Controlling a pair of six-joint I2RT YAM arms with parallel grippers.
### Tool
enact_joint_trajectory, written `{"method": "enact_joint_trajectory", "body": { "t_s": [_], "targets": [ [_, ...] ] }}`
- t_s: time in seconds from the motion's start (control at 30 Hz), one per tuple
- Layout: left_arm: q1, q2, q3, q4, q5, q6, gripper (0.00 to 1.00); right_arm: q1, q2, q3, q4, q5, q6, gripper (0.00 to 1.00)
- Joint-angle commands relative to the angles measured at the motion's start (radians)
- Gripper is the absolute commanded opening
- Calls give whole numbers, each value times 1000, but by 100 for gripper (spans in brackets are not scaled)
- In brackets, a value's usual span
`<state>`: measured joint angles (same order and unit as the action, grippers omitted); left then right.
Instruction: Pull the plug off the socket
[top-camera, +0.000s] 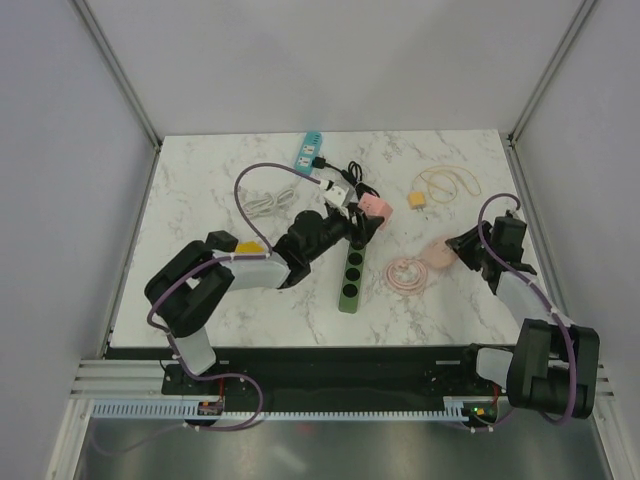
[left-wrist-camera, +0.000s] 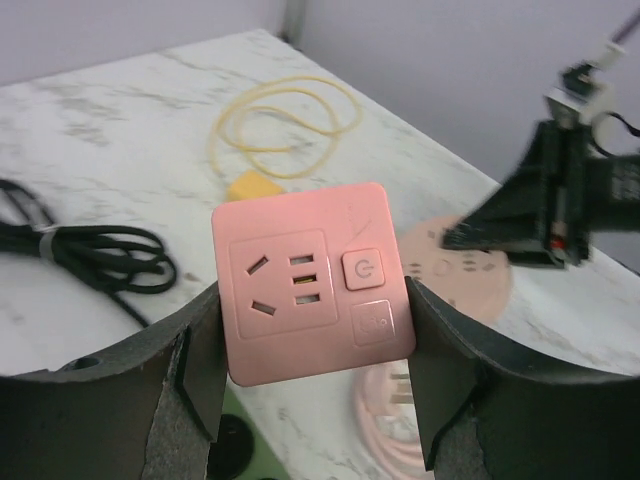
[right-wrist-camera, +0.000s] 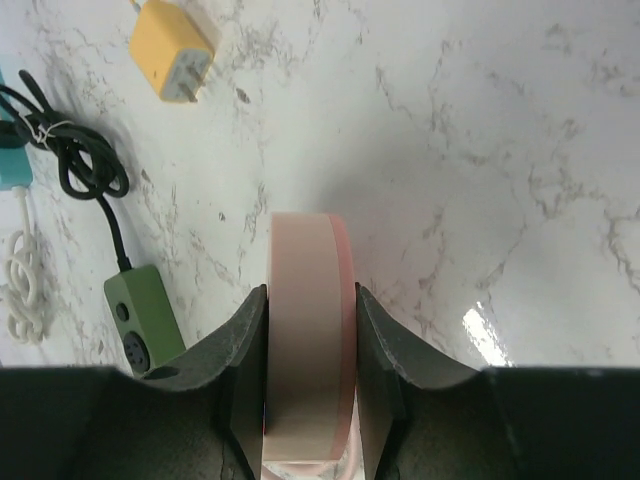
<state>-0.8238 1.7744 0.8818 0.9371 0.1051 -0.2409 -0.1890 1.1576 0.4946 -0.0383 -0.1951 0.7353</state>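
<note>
Pink and square, the box (left-wrist-camera: 310, 295) sits right between the two fingers of the left end effector (left-wrist-camera: 312, 345). Both dark fingers (left-wrist-camera: 195, 360) press flat on its sides. So the left end effector is closed tight on the box and is open only as wide as the box. The front of the box faces the wrist camera. It has plug holes and a button with a power mark.

Just under the fingers, at the bottom of that view, is one end of the green power strip (left-wrist-camera: 235, 440). From above, the strip runs from the left end effector back toward the arms. The box is not stuck into the strip, only held over it.

The right end effector (right-wrist-camera: 310, 350) is closed on a pink round disc (right-wrist-camera: 308, 300). The wrist view shows the thin edge of the disc, and both fingers (right-wrist-camera: 240, 340) touch its flat sides. From above, a pink curled cord (top-camera: 404, 272) lies on the white marble surface (top-camera: 200, 200), just beside the disc and to the left of the right end effector.

Ahead of the right end effector and off to its left lies a yellow charger (right-wrist-camera: 172, 48). A black cord (left-wrist-camera: 90, 260) lies just beyond the left end effector.
</note>
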Motion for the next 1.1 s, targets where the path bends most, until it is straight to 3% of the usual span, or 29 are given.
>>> {"method": "enact_joint_trajectory", "body": {
  "t_s": [0.0, 0.07, 0.1, 0.17, 0.27, 0.43, 0.53, 0.73, 1.07],
  "targets": [
    [35, -69, 6, -67, -360, 75, 2, -20, 65, 58, -54, 167, -123, 27],
    [52, -72, 25, -151, -436, 55, 2, -20, 68, 61, -60, 183, -143, 45],
    [55, -73, 28, -167, -491, 31, 2, -21, 65, 61, -70, 189, -160, 61],
    [69, -73, 37, -217, -556, 11, 2, -20, 53, 73, -109, 230, -175, 79],
    [72, -67, 78, -369, -719, -76, 2, -20, 33, 107, -185, 278, -208, 91],
    [72, -36, 183, -662, -1017, -271, 2, -20, -53, 139, -276, 338, -240, 96],
    [72, -33, 212, -855, -1087, -406, 2, -21, -108, 137, -297, 333, -249, 97],
    [74, -81, 148, -1047, -1094, -575, 2, -20, -134, 122, -299, 274, -248, 97],
    [138, -78, 143, -1074, -987, -621, 3, -18, -133, 104, -295, 256, -261, 98]
  ]
}}
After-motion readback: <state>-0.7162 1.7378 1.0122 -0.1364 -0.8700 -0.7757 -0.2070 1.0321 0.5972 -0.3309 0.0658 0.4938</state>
